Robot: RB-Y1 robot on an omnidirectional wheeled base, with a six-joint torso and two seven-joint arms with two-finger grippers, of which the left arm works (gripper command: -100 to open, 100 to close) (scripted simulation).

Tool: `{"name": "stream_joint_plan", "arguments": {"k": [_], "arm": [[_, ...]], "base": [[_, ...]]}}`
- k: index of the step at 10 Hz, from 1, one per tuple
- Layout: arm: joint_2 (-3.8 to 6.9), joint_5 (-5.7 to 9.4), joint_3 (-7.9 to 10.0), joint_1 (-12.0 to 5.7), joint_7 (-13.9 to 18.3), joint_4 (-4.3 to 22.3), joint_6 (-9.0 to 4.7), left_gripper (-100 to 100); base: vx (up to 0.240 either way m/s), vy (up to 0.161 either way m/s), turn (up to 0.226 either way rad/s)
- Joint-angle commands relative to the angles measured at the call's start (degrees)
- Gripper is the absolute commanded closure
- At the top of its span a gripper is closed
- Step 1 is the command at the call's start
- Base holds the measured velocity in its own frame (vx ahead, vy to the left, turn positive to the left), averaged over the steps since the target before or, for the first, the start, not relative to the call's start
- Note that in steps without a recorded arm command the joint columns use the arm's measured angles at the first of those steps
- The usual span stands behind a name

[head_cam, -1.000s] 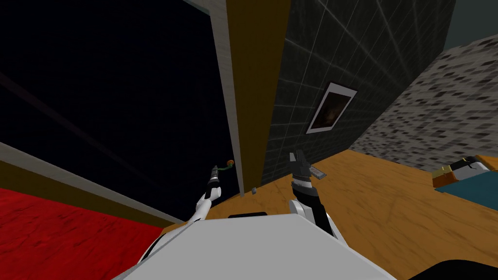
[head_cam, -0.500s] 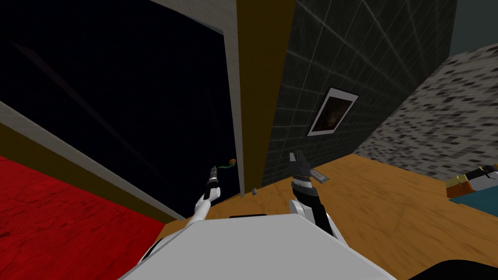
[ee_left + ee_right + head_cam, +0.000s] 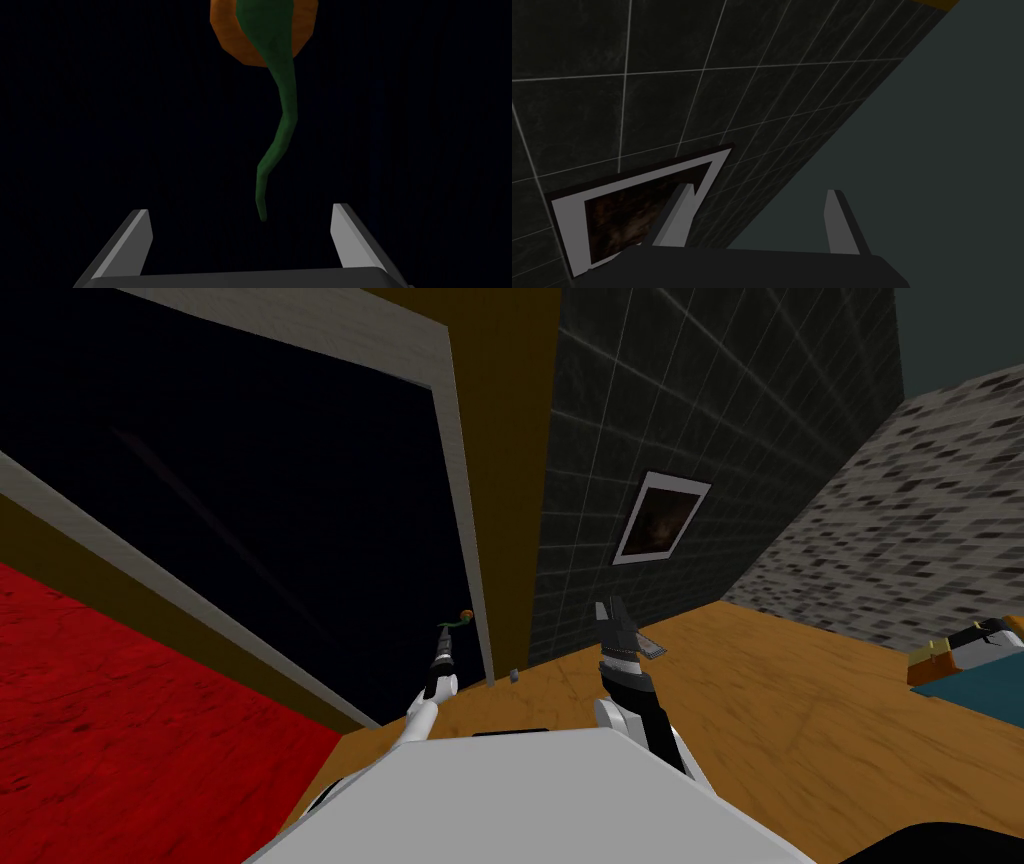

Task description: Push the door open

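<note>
Far left there's the red floor [image 3: 120,708], then the pale frame [image 3: 200,603] slanting up. Inside it is the door [image 3: 300,508], a near-black panel dead ahead.

Moving along, the left gripper [image 3: 443,640] reaches at that panel low down, close to the frame's right post. Its blades are spread and grasp nothing. Its wrist view gives the key line-up: the lever [image 3: 280,125], green and curved, runs from its orange rose [image 3: 227,45] along the door face toward the gripper. So its long axis lies across the reach, and the tip hangs between the two blades, just ahead of them and touching neither. Whether the blades meet the door face I cannot tell.

This is the arm for the job, sitting right at the latch side, with the hinges probably away to the left. I'd judge a straight shove forward beside the lever would swing the panel away, though the blades could snag the lever tip on the way in.

Further right, in front of the tiled wall [image 3: 700,408], the right gripper [image 3: 612,623] stands raised over the wood floor [image 3: 800,708]. It is well apart from the door, blades also parted and empty
</note>
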Motion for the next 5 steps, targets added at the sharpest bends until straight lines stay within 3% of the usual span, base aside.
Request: {"name": "stream_joint_plan", "arguments": {"k": [1, 3, 5], "arm": [[-0.51, 0.09, -0.24, -0.58, 0.4, 1.6, 0.24, -100], [-1.65, 0.14, -0.48, -0.62, 0.5, 2.0, 0.93, -100], [-0.38, 0.18, -0.35, -0.64, 0.7, 2.6, 0.22, -100]], "base": [[-0.122, -0.223, 0.008], [-0.116, -0.172, 0.011], [0.027, -0.018, -0.014]]}}
